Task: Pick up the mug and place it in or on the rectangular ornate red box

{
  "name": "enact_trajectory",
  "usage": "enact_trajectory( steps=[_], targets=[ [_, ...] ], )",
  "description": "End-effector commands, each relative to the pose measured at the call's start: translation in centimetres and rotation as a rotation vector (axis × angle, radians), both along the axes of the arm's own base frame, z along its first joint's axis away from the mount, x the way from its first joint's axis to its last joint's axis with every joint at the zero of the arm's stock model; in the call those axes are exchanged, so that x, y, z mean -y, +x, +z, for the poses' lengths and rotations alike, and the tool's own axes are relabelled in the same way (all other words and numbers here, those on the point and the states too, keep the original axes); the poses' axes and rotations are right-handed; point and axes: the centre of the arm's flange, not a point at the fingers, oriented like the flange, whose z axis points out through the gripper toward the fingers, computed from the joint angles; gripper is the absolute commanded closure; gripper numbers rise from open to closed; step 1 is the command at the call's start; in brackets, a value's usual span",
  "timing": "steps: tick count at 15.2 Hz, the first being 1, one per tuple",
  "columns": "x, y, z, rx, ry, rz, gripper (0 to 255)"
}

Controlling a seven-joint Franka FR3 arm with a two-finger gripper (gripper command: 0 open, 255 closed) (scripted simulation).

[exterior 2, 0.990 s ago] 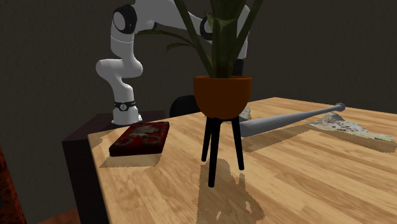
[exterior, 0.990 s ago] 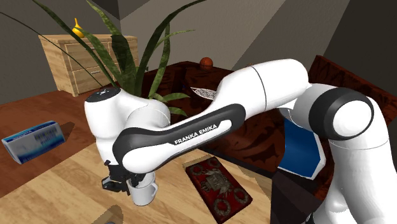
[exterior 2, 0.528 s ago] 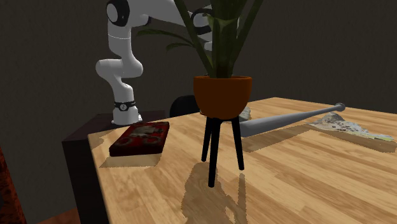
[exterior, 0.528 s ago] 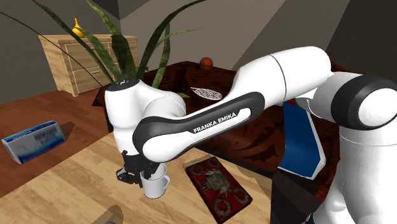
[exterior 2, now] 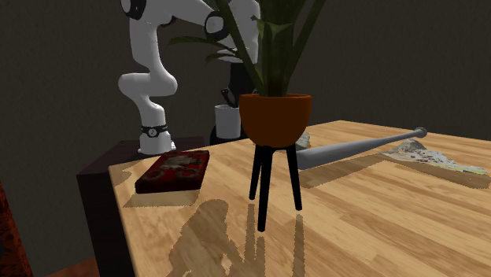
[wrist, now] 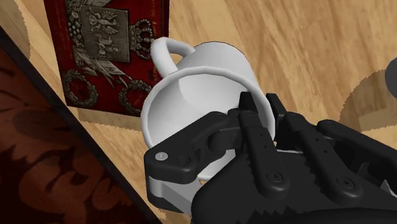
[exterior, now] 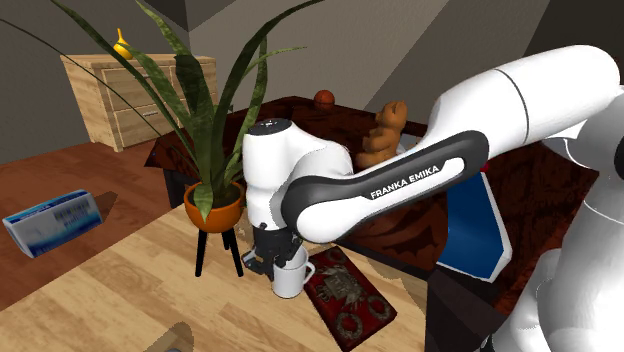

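clasping mug (wrist: pixel 203 73) rim, gripper (wrist: pixel 258 107) hangs beside red box (wrist: pixel 105 38) edge.

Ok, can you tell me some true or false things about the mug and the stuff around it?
1. The mug is white. True.
2. The pincer is shut on the mug's wall. True.
3. The mug sits on the box. False: it is beside the red box, held in the pincer.
4. The plant's pot is blue. False: the pot is orange.
5. A grey bat lies on the table. True.
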Motion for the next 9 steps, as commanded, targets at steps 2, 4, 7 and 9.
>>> enact_trajectory(
  steps=[2,4,7,9],
  targets=[
    [3.9,-1.2,0.1,0.000,0.001,0.000,255],
    [6.4,-2.1,0.3,0.000,0.001,0.000,255],
    [10.1,-3.4,0.6,0.000,0.001,0.000,255],
    [12.6,-4.3,0.8,0.000,0.001,0.000,255]
  ],
)
